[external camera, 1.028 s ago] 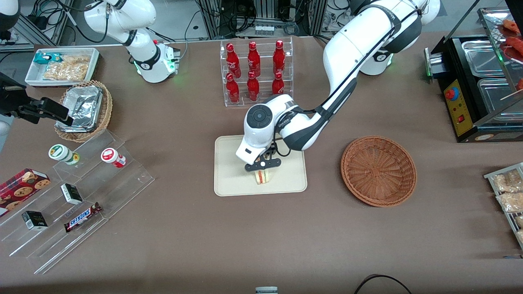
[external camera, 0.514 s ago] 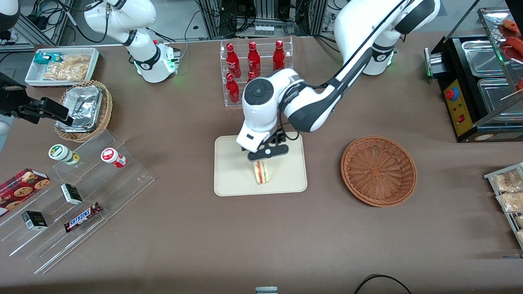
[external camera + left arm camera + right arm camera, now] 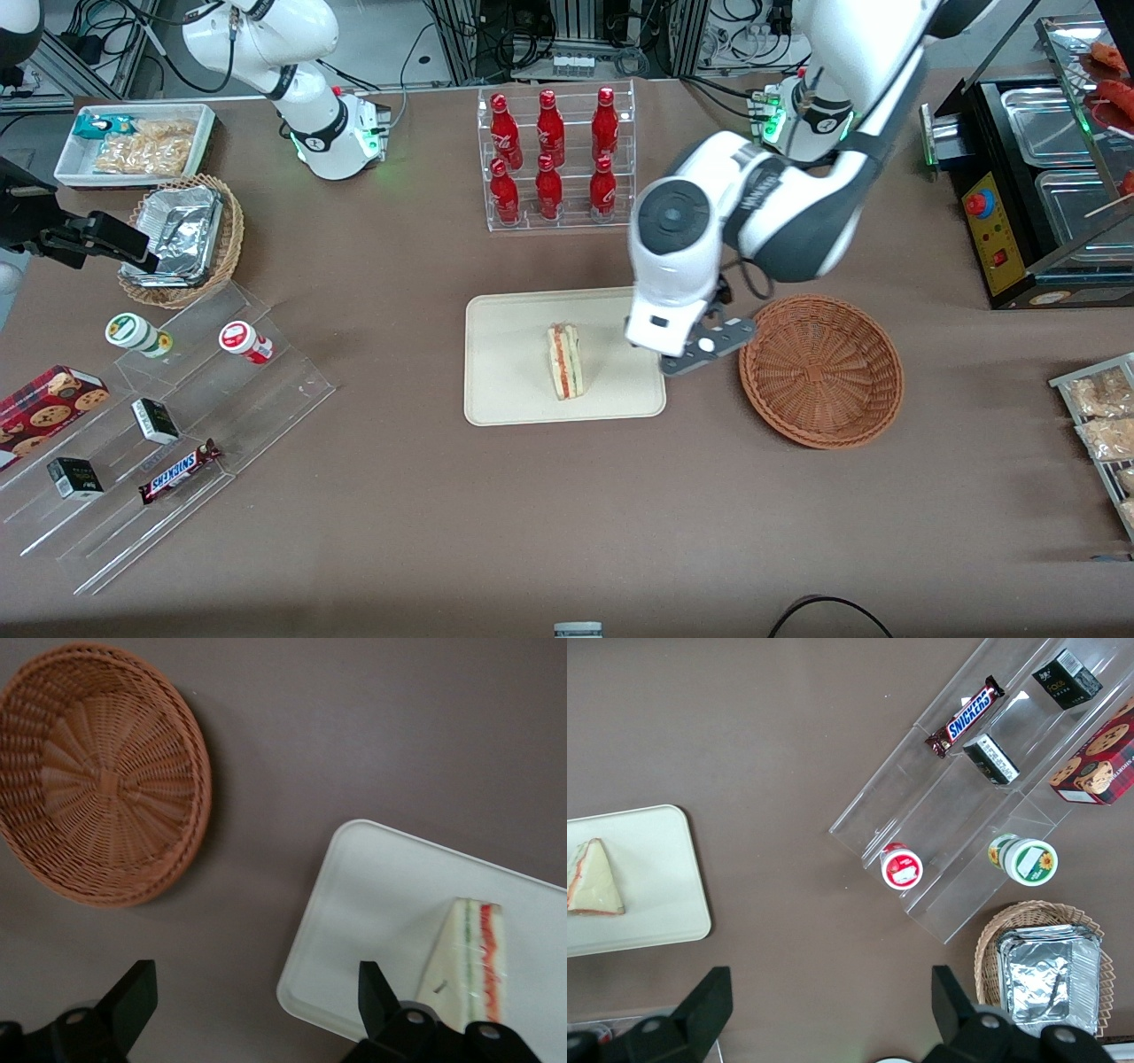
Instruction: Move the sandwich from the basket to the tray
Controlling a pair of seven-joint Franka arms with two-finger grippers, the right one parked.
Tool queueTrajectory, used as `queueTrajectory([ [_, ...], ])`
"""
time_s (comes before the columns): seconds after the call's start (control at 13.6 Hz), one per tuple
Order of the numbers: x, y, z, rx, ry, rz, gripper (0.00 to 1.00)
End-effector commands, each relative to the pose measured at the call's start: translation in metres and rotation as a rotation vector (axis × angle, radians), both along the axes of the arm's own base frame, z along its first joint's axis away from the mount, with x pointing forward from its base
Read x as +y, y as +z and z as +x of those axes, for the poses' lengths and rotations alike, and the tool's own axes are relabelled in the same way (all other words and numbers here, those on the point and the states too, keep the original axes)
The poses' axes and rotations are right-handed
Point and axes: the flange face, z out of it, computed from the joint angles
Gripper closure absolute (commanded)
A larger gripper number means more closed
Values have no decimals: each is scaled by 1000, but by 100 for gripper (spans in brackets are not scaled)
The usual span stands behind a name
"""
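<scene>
**Now the sandwich sits on the tray and my fingers are spread**

Now my gripper (image 3: pixel 706 347) hangs above the table in the gap between the tray (image 3: pixel 496 390) and the basket (image 3: pixel 821 369), over the tray's edge nearest the basket. My two fingers (image 3: pixel 133 997) stand wide apart with nothing between them; through the wrist camera I see bare brown tablecloth in the gap.

The sandwich (image 3: pixel 564 360) stands on the tray, near its middle, resting on one of its edges with the filling side turned up, so the red, pink and green layers show as stripes between the pale bread slices. In my wrist camera the same wedge (image 3: pixel 467 961) rises from the cream surface (image 3: pixel 372 904), well clear of the rim. I am not touching it.

The reddish-brown wicker bowl (image 3: pixel 97 775) lies on the tablecloth toward my end of the table, apart from the tray, and only its woven bottom shows inside.

A clear rack of red bottles (image 3: pixel 554 155) stands farther from the front camera than the tray.
</scene>
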Motion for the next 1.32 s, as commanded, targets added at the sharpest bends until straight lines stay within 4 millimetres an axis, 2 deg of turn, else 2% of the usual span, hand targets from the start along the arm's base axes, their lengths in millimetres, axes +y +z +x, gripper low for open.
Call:
queueTrajectory([
  [0.0, 47, 15, -10, 45, -57, -6, 0],
  [0.15, 90, 23, -7, 86, -99, -24, 0],
  [0.37, 136, 41, -6, 148, -152, -54, 0],
  [0.51, 159, 62, -20, 162, -168, -94, 0],
  [1.03, 280, 138, -46, 230, -348, -189, 0],
  [1.1, 294, 150, -50, 226, -359, -196, 0],
  [1.25, 309, 170, -53, 188, -352, -195, 0],
])
